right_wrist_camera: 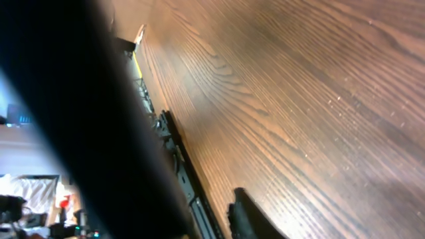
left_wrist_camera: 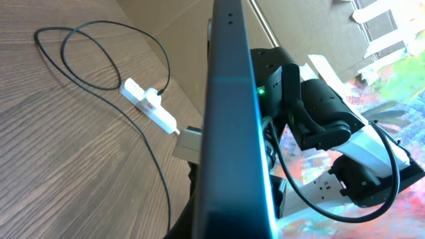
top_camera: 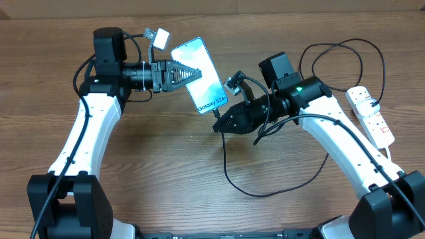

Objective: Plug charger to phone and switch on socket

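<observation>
Phone pinched in left fingers aims its long axis at right fingers just beside; their spread cannot be told.

Wood-grain table; cardboard panel along far edge

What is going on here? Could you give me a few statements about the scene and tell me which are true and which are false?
1. The left gripper grips the phone. True.
2. The phone's screen is dark. False: it glows light blue and reads "Galaxy S24".
3. The white power strip lies beside the right arm. True.
4. The right gripper is far from the phone. False: it sits right at the phone's "Galaxy S24" end.
5. The black charger cable loops across the wooden table. True.
</observation>
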Action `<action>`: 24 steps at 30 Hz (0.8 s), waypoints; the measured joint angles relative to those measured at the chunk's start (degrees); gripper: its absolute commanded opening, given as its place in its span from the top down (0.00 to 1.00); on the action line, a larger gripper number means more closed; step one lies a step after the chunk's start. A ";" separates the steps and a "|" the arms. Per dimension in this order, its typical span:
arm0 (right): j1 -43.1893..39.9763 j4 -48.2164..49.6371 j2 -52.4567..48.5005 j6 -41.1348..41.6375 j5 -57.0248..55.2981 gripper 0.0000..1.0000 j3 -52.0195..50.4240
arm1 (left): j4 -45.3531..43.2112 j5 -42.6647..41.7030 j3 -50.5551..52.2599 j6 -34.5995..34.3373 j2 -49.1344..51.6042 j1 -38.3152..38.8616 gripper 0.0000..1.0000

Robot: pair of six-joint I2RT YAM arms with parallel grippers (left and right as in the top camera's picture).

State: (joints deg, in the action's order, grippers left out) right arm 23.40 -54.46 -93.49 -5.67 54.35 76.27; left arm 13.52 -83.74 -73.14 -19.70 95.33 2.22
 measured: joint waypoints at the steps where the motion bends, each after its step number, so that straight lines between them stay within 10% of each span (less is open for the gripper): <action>1: 0.00 -0.11 0.00 0.09 0.09 0.63 0.00 | 0.15 0.02 0.00 0.00 0.00 0.04 0.96; 9: -0.02 -0.74 0.98 0.55 0.31 0.55 0.00 | 0.17 0.24 0.00 0.00 0.00 0.04 0.96; 24: -1.55 1.84 1.07 0.81 0.31 0.74 0.00 | 5.18 1.20 0.00 2.36 0.00 0.04 0.96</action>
State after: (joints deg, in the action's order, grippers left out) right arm 21.85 -52.62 -92.42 -4.86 54.65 76.27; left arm 18.70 -82.54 -73.14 -17.34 95.33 2.26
